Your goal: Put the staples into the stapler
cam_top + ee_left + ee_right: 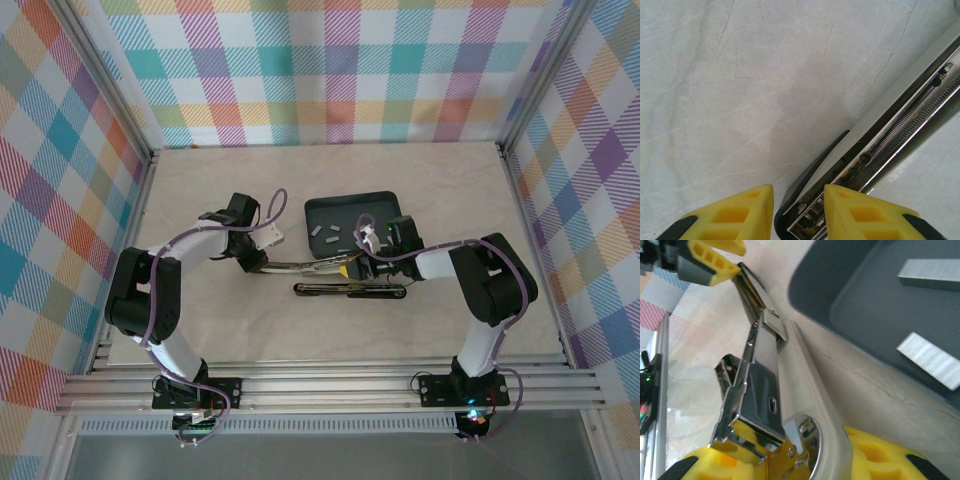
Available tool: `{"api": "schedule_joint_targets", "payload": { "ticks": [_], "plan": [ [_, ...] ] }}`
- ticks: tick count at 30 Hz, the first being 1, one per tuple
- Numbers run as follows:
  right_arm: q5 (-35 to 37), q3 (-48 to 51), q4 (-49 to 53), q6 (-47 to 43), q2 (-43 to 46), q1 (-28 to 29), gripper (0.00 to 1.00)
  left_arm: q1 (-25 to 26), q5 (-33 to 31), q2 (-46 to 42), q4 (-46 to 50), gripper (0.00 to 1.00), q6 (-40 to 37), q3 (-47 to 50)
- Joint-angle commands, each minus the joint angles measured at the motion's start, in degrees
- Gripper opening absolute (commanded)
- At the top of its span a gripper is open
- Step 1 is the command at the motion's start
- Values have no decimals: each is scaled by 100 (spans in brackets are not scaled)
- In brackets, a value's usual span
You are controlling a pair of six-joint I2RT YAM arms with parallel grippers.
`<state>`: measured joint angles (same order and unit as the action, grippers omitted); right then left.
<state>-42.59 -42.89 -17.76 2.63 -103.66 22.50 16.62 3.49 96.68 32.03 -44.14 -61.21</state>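
1. You're over a pale, marble-look counter [220, 320], with a shallow black plastic tray [345, 212] just behind the work.
2. The long black-and-chrome stapler [345, 290] lies swung open in front of the tray, its spring channel bared.
3. Your left claw [799, 192] is pinched on a second, cream stapler's far tip, and your right claw [790, 455] is clamped on its metal head.
4. The short grey metallic staple strips [930, 362] lie loose in the tray, none loaded.
5. By my read, you're at the hold-open step. Next, free one claw, pinch a strip and lay it along the channel.
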Motion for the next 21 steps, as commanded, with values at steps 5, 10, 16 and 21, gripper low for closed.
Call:
{"api": "schedule_joint_targets", "payload": {
  "ticks": [5,10,16,21],
  "plan": [
    [1079,-32,973,268,-131,-27,16,-43,-246,169,295,32,28,-93],
    [1032,-61,1118,290,-35,-26,23,-45,-290,222,322,32,10,-106],
    [1024,-35,1331,378,205,-35,39,-45,-326,215,321,32,5,-103],
    [1008,-29,1458,555,285,-35,46,-45,-348,208,330,32,-7,-115]
  ]
}}
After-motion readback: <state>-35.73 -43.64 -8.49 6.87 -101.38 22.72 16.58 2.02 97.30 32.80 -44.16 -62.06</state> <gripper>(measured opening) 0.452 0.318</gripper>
